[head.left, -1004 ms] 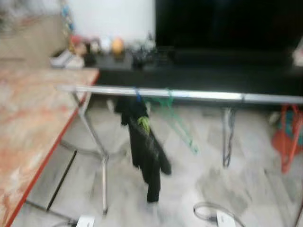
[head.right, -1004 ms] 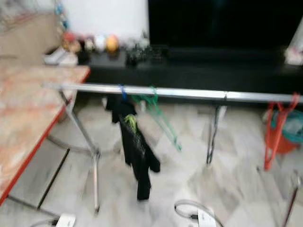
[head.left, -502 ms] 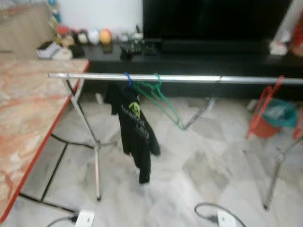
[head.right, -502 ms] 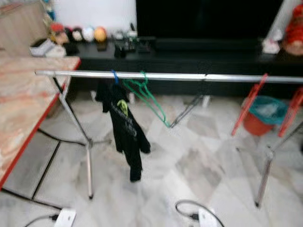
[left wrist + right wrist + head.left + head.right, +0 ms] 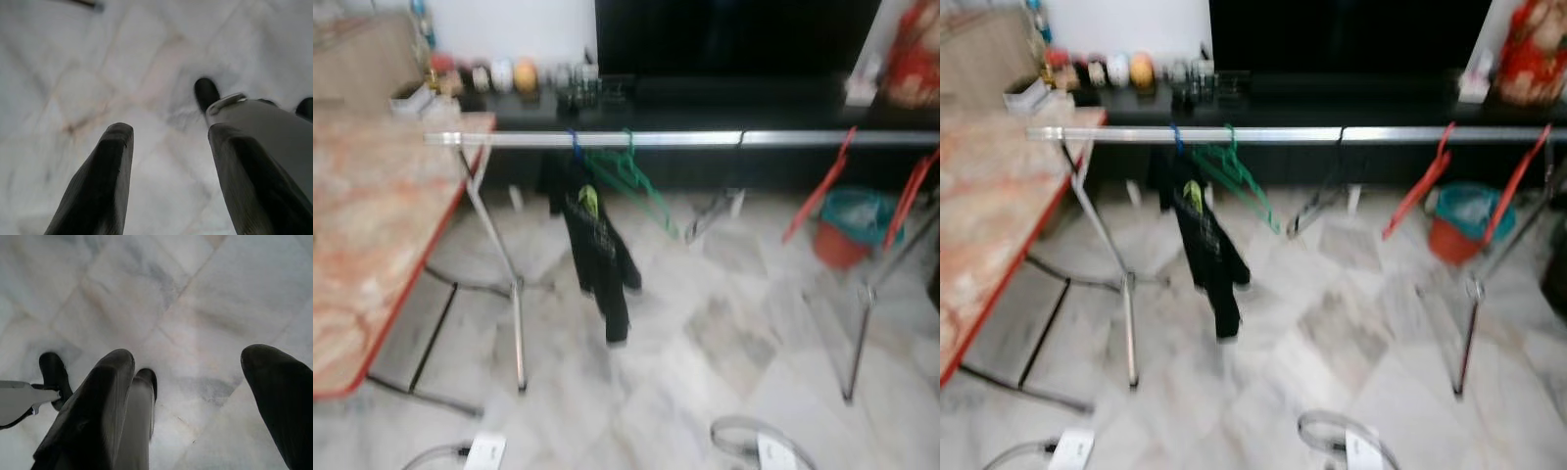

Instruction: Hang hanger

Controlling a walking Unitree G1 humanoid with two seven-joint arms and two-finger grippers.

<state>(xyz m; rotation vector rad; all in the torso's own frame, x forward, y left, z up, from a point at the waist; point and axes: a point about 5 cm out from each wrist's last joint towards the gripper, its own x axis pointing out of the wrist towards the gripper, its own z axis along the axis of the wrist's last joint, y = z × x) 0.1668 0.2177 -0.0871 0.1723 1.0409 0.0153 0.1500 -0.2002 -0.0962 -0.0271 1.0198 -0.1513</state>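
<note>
1. Rail of silver metal [image 5: 705, 138] spans the room on splayed legs, low enough for hanging clothes.
2. Black shirt [image 5: 598, 250] hangs there.
3. Green wire hanger [image 5: 636, 181] hooks beside it, already on.
4. My left gripper [image 5: 166, 142] and right gripper [image 5: 188, 367] point floorward, fingers spread, empty.

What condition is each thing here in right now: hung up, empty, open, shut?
Black shirt: hanging from the rail.
Green hanger: on the rail, bare.
Red hangers: on the rail, bare.
Left gripper: open, empty, pointing at the floor.
Right gripper: open, empty.
</note>
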